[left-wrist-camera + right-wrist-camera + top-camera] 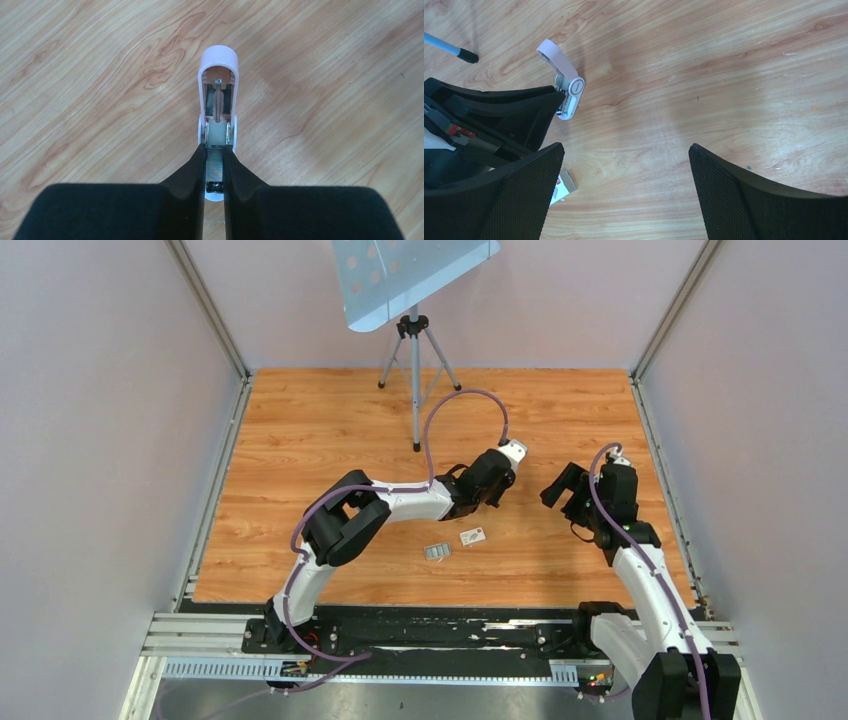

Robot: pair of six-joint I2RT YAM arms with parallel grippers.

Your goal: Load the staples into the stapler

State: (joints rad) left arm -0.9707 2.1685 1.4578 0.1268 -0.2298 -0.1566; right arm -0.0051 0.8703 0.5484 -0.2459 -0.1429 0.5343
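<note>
While the left tool (215,150) grips a strip of staples at the open channel of the stapler (218,100), the pink cover stands hinged up. The magazine channel and its spring rod lie exposed in the left wrist view. The stapler stands on the bench, a little right of the bench (300,420) centre, about midway between the near and far edges. The right tool (625,150) hovers just beside it, jaws wide apart and holding nothing.

Step in hand, as judged: the stapler is opened, and loading is under way.

Next move, as judged: the left tool must seat its strip of staples in the channel and let go. The small block (437,552) and the flat white card (473,536) both lie nearer the near edge, apart from the stapler. The left tool is already laying the strip along the narrow channel. That calls for a fine pinch and close alignment with the channel.

Not resolved:
- I cannot tell whether the channel already holds any staples.
- The block's contents are too small to read.
- In the right wrist view, the card is cut off behind a finger.
</note>
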